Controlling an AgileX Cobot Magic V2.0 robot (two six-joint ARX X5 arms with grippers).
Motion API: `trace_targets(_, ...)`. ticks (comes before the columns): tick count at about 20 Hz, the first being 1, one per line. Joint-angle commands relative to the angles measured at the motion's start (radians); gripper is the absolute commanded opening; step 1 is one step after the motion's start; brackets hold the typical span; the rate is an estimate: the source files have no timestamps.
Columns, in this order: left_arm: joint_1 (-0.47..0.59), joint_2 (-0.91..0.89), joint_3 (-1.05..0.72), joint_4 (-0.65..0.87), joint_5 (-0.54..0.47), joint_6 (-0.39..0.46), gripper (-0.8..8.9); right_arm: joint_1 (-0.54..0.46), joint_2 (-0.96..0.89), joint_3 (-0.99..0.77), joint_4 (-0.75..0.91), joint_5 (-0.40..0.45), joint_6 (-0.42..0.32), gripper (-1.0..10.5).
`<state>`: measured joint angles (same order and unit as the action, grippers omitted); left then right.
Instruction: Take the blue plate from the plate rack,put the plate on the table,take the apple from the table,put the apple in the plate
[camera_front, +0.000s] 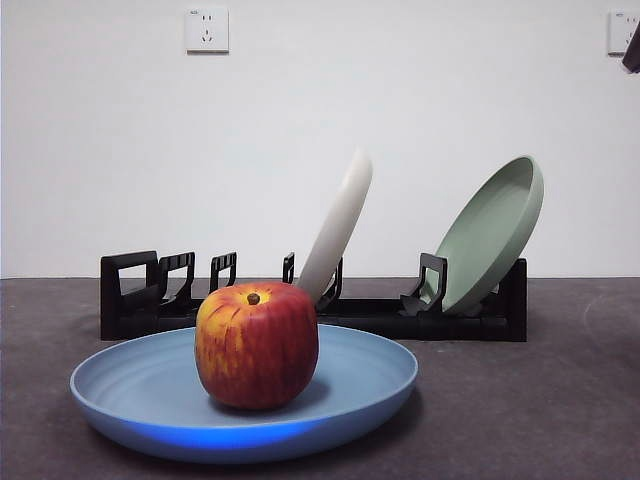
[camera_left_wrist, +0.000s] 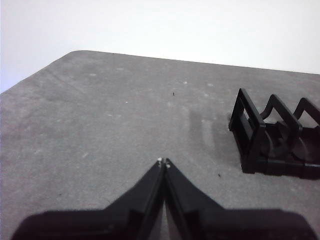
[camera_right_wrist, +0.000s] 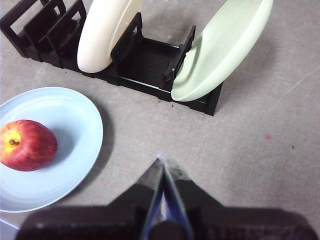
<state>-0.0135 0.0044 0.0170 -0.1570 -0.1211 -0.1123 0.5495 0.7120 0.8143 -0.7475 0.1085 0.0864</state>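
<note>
The apple (camera_front: 256, 345) sits in the middle of the blue plate (camera_front: 370, 380), which lies flat on the desk (camera_front: 540, 400) just in front of the rack (camera_front: 470, 325), so the task looks done. A cream plate (camera_front: 338, 228) and a green plate (camera_front: 495, 232) lean in rack slots. The left claw (camera_left_wrist: 163, 161) and the right claw (camera_right_wrist: 161, 159) hang over bare desk, jaws pressed together, empty.

Round red, yellow-streaked apple (camera_right_wrist: 27, 145) lies in shallow light-blue plate (camera_right_wrist: 70, 120) on grey table (camera_right_wrist: 260, 130). Long black slotted plastic rack (camera_right_wrist: 145, 62) holds cream-white plate (camera_right_wrist: 102, 32) and pale green plate (camera_right_wrist: 225, 45), both tilted. Right gripper (camera_right_wrist: 162, 162): jaws together, empty.
</note>
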Motion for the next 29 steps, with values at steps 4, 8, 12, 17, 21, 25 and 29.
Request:
trace_targets(4,0.002,-0.002,-0.013,-0.024,0.100,0.030,-0.01,0.000,-0.001,-0.007,0.006,0.003,0.010,0.0)
trace_targets(8,0.002,-0.002,-0.013,-0.024,0.099,0.030,-0.01,0.000,-0.002,-0.007,0.006,0.003,0.010,0.0)
trace_targets(12,0.002,-0.002,-0.013,-0.024,0.099,0.030,-0.01,0.000,-0.002,-0.007,0.006,0.003,0.010,0.0)
trace_targets(17,0.002,-0.002,-0.013,-0.024,0.099,0.030,-0.01,0.000,-0.002,-0.007,0.006,0.003,0.010,0.0)
trace_targets(21,0.002,-0.002,-0.013,-0.024,0.099,0.030,-0.01,0.000,-0.004,-0.007,0.008,0.006,-0.056,0.0)
trace_targets(25,0.002,-0.002,-0.013,-0.024,0.099,0.030,-0.01,-0.114,-0.076,-0.010,0.102,0.017,-0.220,0.0)
trace_targets(29,0.002,-0.002,-0.013,-0.024,0.099,0.030,-0.01,-0.365,-0.228,-0.088,0.272,-0.098,-0.226,0.0)
